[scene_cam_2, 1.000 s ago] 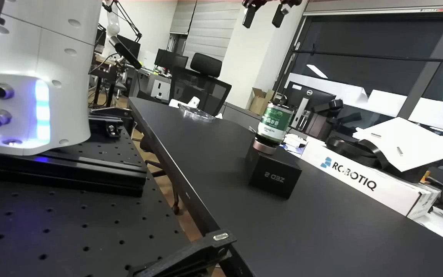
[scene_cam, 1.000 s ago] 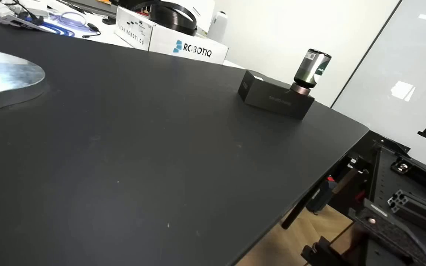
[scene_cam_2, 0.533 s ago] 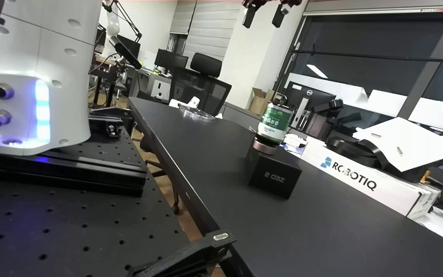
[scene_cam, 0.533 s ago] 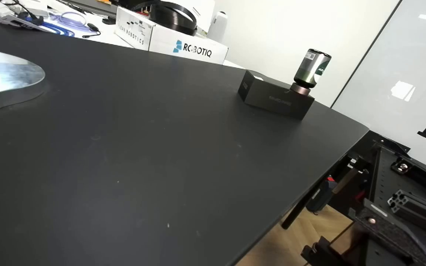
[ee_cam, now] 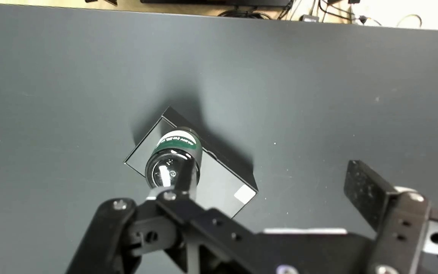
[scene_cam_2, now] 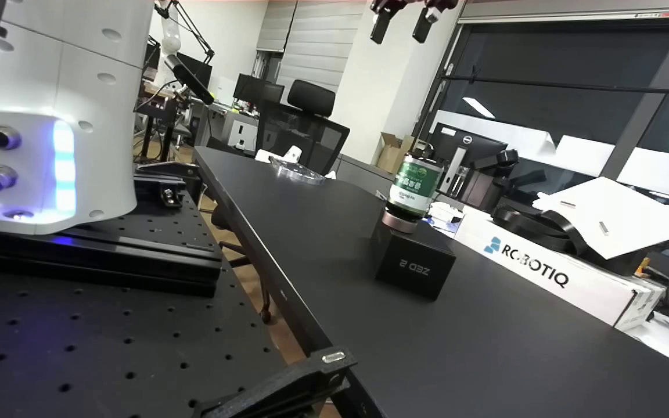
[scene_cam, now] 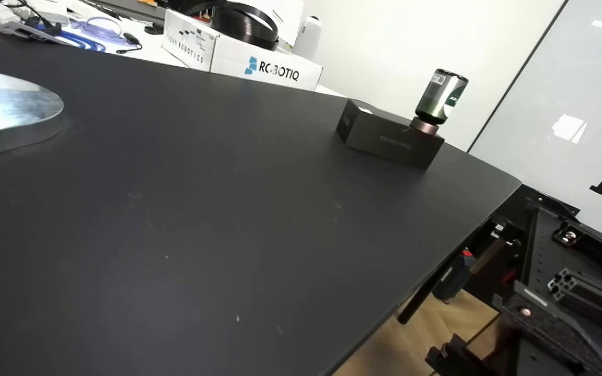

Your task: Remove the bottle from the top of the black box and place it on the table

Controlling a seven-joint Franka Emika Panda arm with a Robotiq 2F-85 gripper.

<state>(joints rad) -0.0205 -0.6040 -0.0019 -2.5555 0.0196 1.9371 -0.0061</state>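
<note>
The bottle point(scene_cam: 442, 96) has a silvery body, a dark top and a reddish-brown band at its base. It stands upright on one end of the black box point(scene_cam: 384, 140), which lies on the black table point(scene_cam: 201, 209). The bottle point(scene_cam_2: 413, 188) and black box point(scene_cam_2: 413, 267) show in an exterior view, with the bottle's green label. My gripper point(scene_cam_2: 401, 32) is open and empty, high above the table. In the wrist view, the bottle point(ee_cam: 177, 143) and box point(ee_cam: 219, 177) lie below and left of the gap between my fingers point(ee_cam: 274, 180); the left finger partly covers both.
A white box with blue lettering point(scene_cam_2: 520, 261) stands beyond the table's edge, with black items and a white sheet on it. A shiny transparent object point(scene_cam_2: 299, 173) lies at the table's far end. A black clamp point(scene_cam_2: 311, 377) sits at the near edge by the robot base point(scene_cam_2: 50, 116).
In an exterior view my gripper has shifted slightly to the right and a little lower in the last half second. The bottle and black box have not moved.
</note>
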